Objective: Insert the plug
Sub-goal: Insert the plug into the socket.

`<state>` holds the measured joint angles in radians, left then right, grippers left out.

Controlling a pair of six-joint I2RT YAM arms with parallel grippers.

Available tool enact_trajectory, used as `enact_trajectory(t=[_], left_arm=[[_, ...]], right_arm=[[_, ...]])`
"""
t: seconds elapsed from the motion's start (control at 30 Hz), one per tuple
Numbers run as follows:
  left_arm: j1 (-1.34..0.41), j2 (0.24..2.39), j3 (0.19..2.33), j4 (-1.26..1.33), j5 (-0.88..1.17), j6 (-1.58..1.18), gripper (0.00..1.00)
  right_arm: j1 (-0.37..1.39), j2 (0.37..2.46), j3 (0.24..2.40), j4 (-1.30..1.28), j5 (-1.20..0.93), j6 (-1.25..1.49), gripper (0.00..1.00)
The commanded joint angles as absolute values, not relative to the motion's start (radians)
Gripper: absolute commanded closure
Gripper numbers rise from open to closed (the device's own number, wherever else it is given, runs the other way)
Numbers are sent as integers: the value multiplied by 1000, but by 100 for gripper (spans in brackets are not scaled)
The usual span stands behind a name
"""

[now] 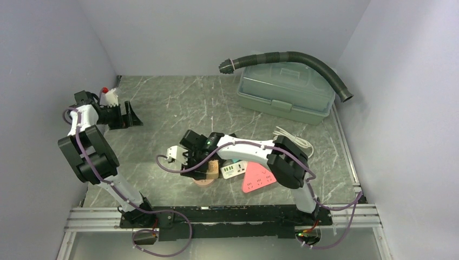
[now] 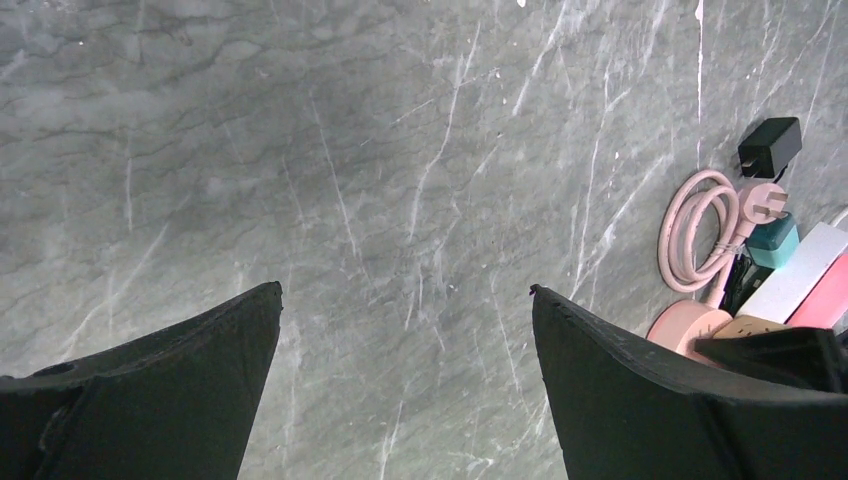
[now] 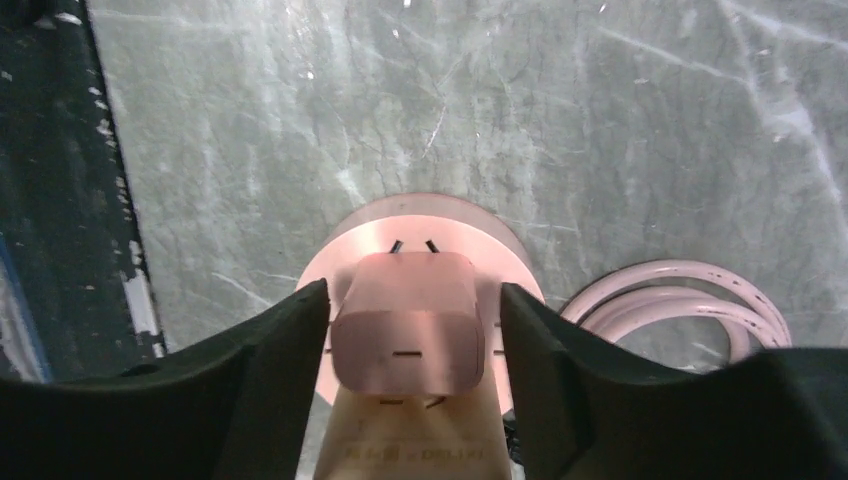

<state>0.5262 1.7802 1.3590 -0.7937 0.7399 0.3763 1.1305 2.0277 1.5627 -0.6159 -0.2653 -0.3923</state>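
Observation:
A pink plug (image 3: 405,320) with a slot in its top face sits on a round pink socket (image 3: 420,215), with a separate beige block beside the plug. My right gripper (image 3: 412,288) straddles the plug. Its jaws are open, with a narrow gap showing on each side of the plug. From above, the right gripper (image 1: 196,162) hangs over the socket (image 1: 205,180) at the table's middle. My left gripper (image 2: 405,288) is wide open over bare marble with nothing between its fingers. It sits at the far left (image 1: 131,116).
A coiled pink cable (image 3: 680,300) lies right of the socket. A white power strip (image 1: 234,170) and a pink one (image 1: 258,179) lie under the right arm. A black adapter (image 2: 770,145) and a teal plug (image 2: 772,240) are nearby. A green toolbox (image 1: 284,92) with a black hose (image 1: 292,57) stands at the back right.

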Motion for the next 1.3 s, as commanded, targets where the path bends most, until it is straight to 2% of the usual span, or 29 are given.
enact_trajectory(t=[0.0, 0.03, 0.07, 0.27, 0.33, 0.4, 0.47, 0.5, 0.57, 0.6, 0.63, 1.27], left_arm=[[548, 1749, 1414, -850, 764, 394, 0], [550, 1749, 1419, -858, 764, 395, 0], [551, 1748, 1424, -869, 763, 398, 0], [551, 1712, 1415, -910, 764, 407, 0], [549, 1701, 1408, -921, 768, 411, 0], [542, 1683, 1400, -927, 764, 413, 0], [532, 1670, 1399, -937, 756, 415, 0], [527, 1665, 1398, -939, 753, 414, 0], [521, 1658, 1398, -942, 748, 410, 0], [519, 1656, 1396, -943, 747, 406, 0], [517, 1654, 1395, -943, 746, 403, 0], [515, 1655, 1398, -939, 726, 406, 0]], right_arm=[[1112, 2093, 1611, -653, -246, -361, 7], [1107, 2101, 1646, -659, -250, -361, 1], [1103, 2106, 1684, -660, -255, -359, 0], [1072, 2101, 1869, -662, -285, -346, 0], [1063, 2068, 1875, -660, -286, -338, 0], [1048, 2021, 1847, -648, -302, -323, 5], [1033, 1971, 1794, -631, -317, -301, 21], [1028, 1951, 1763, -620, -321, -297, 36], [1029, 1924, 1713, -610, -316, -283, 77], [1029, 1922, 1703, -618, -312, -275, 95], [1029, 1924, 1699, -630, -312, -266, 100], [1079, 1970, 1591, -642, -334, -235, 100]])
